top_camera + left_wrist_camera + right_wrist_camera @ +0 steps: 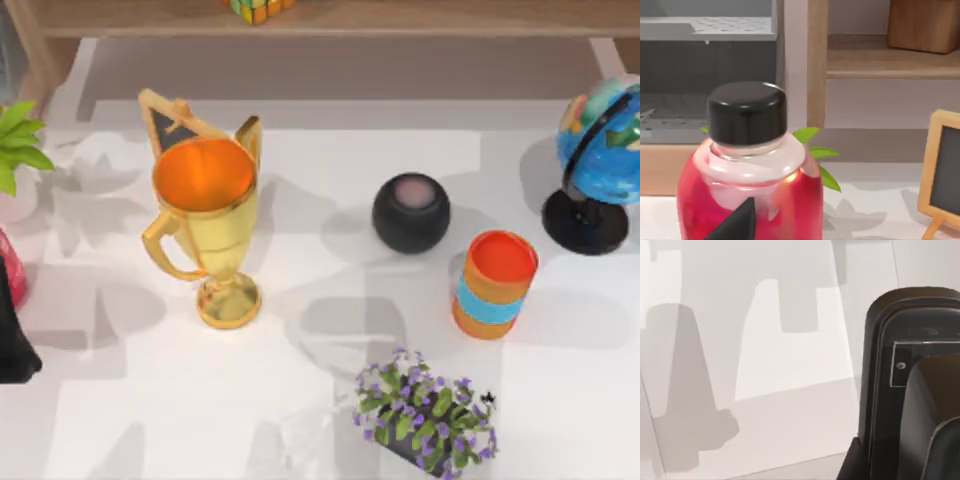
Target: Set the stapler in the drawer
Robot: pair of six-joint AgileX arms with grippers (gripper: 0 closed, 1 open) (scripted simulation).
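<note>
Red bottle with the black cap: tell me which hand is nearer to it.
Left. The left hand sits right beside the red bottle at the table's left edge; the right arm's wrist camera faces bare white tabletop, no bottle close.

Trophy (205, 225) stands left of centre on the desk (120, 400), small chalkboard (170, 125) right behind it, plant (18, 145) and bottle (10, 265) at the left edge. Speaker (411, 212) sits right of centre, cup (494, 284) just right and nearer, globe (600, 160) at the far right. Flower pot (425, 420) at the near edge; shelf (350, 18) runs along the back.
</note>
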